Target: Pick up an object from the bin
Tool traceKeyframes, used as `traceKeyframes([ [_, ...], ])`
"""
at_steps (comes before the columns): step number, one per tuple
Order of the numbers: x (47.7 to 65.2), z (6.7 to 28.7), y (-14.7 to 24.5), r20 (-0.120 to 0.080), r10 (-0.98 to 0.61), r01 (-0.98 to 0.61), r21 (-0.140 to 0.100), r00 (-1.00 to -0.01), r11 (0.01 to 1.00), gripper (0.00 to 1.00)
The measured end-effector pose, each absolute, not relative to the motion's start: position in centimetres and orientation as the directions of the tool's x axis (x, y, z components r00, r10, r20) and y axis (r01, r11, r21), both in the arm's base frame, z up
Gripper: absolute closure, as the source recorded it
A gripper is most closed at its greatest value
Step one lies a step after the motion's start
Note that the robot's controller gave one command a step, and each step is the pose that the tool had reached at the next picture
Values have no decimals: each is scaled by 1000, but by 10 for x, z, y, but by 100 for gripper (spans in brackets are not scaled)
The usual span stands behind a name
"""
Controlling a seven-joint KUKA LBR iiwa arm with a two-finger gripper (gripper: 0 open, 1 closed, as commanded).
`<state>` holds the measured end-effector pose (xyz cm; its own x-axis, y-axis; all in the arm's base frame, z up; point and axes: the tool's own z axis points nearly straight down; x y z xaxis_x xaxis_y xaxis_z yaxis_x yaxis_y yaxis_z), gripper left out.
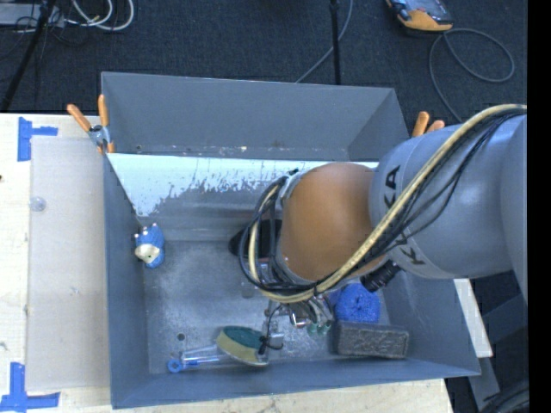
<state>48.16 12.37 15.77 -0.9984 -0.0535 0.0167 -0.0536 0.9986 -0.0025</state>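
1. Below the orange wrist cover (331, 222), the gripper (277, 323) sat low in the bin (129, 317), close to the near wall and about mid-width.
2. Gripper state: couldn't tell if it was open or closed, because the cover and the cable loops (255, 248) hid most of it. Couldn't see anything held either.
3. Nearest thing was a brush (241, 345) with a tan-and-teal head. It lay flat right at the gripper tip, on the side away from the arm. The head end was either touching the tip or just short of it; couldn't tell which.
4. The brush's clear blue handle (191, 361) ran on away from the gripper, along the near wall.
5. On the arm side of the gripper, a blue scrubby ball (355, 304) lay just beside it. A grey block (372, 340) lay flat next to the ball, nearer the near wall.
6. A small blue-and-white figure (149, 246) was well apart from the gripper, across the floor by the wall opposite the arm.
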Motion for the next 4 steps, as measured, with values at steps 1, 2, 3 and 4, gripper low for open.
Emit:
traceKeyframes([
  [1,474,154,182,5,-326,-326,1,-945,945,0],
  [2,472,155,148,16,-176,-176,-1,-984,984,0],
  [3,472,112,167,11,-307,-307,0,-952,952,0],
  [4,473,73,142,0,-292,-292,3,-956,956,100],
])
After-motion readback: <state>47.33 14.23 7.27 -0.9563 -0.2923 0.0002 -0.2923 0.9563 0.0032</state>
